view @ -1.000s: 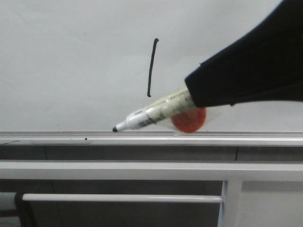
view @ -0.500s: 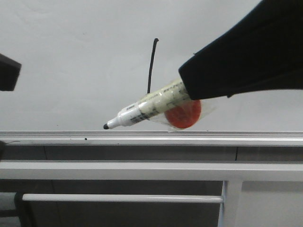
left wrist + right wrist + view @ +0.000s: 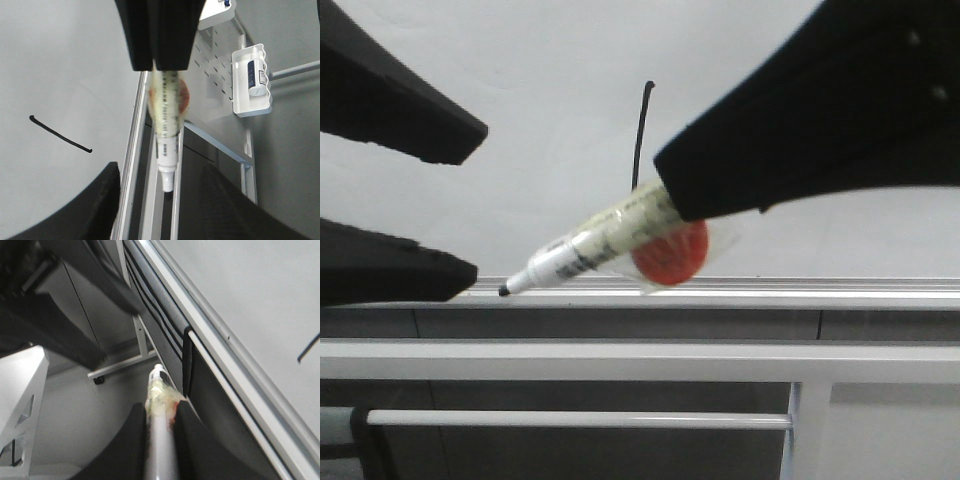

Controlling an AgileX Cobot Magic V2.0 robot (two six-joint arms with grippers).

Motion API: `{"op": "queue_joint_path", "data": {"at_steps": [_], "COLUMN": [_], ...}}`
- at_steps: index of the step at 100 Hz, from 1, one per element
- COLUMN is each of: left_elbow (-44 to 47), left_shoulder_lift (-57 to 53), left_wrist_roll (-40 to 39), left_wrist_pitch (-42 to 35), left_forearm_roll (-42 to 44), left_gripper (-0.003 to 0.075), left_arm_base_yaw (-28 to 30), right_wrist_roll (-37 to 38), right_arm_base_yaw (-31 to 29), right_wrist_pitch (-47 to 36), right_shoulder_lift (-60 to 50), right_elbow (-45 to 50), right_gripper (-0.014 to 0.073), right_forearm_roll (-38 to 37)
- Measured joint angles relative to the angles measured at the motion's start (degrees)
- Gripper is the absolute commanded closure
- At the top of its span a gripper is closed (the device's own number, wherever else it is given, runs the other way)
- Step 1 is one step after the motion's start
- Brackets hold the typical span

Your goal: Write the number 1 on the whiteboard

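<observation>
Lighting's flat and even, kinda dim, and the whiteboard (image 3: 520,200) comes out dull grey with no real glare. Both grippers are featureless black silhouettes up close. The marker (image 3: 590,245) looks soft, maybe motion blur. Right wrist view is grainy, dark in one corner.

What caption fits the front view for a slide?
Right gripper holds the marker away from the whiteboard, number 1 drawn; open left gripper waits alongside.

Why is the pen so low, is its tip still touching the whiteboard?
Apart. In the left wrist view the marker tip hangs past the whiteboard rail, with dark space around it.
</observation>
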Motion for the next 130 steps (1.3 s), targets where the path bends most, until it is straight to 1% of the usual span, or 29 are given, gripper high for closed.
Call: {"op": "queue_joint_path", "data": {"at_steps": [15,32,65,109,130], "left_elbow": [0.00,0.00,-0.09,-0.09,-0.09], "left_shoulder_lift": [1.64,3.68,6.42,6.89,7.36], "left_wrist_roll": [0.00,0.00,0.00,0.00,0.00], "left_wrist_pitch": [-0.56,-3.95,-12.13,-13.61,-13.61], "left_forearm_roll": [0.83,1.62,2.07,2.28,2.28], "left_gripper": [0.0387,0.0387,0.0387,0.0387,0.0389], "left_arm_base_yaw": [0.00,0.25,5.28,5.64,5.64], "right_wrist_roll": [0.14,0.14,0.14,0.01,0.01], "right_arm_base_yaw": [0.00,0.00,0.00,0.00,0.00], "right_wrist_pitch": [0.59,1.28,1.37,1.37,1.37], "right_shoulder_lift": [0.48,0.59,0.59,0.59,0.59], "right_elbow": [-0.67,-0.81,-0.81,-0.81,-2.25], "right_gripper": [0.0657,0.0657,0.0657,0.0657,0.0657], "right_forearm_roll": [0.00,0.00,0.00,0.00,0.00]}}
